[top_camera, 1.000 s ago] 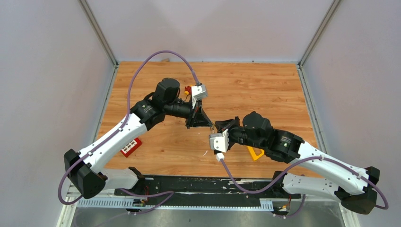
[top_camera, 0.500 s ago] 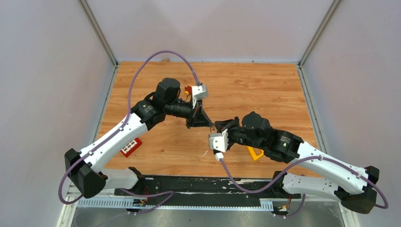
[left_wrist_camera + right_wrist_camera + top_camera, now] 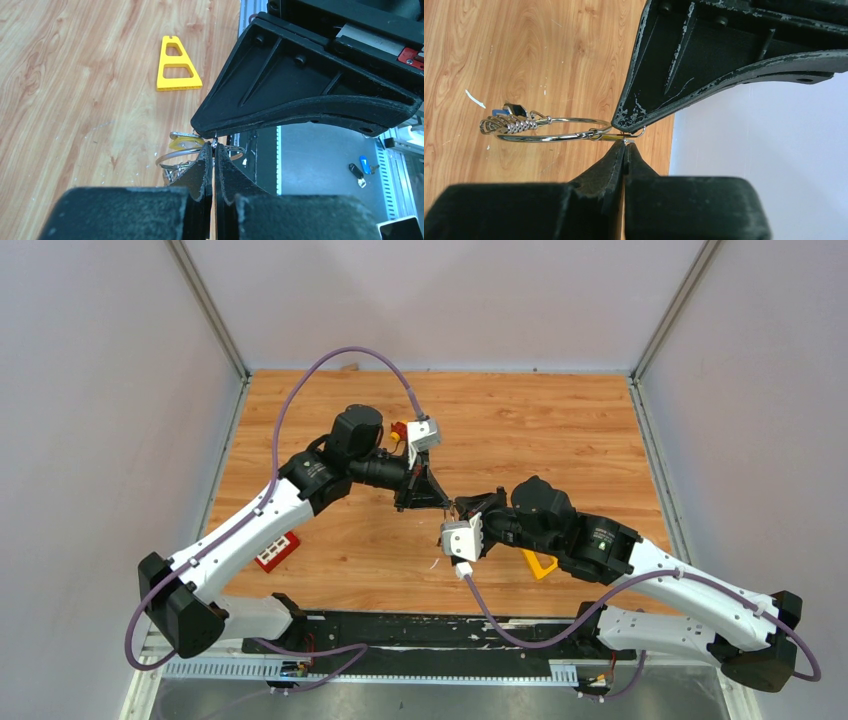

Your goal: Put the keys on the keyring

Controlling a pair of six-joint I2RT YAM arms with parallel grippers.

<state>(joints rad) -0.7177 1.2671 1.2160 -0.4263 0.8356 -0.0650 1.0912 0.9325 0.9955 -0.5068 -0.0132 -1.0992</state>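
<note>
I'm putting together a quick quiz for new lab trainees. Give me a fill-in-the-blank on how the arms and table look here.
1. The left gripper and right gripper meet tip to tip at the keyring, both with jaws ____.
2. The plastic triangle lying flat is coloured ____.
3. The table has a top made of ____.
Missing words: shut; yellow; wood.

silver keyring, yellow triangle, wood-grain table, red block, black left gripper
</note>
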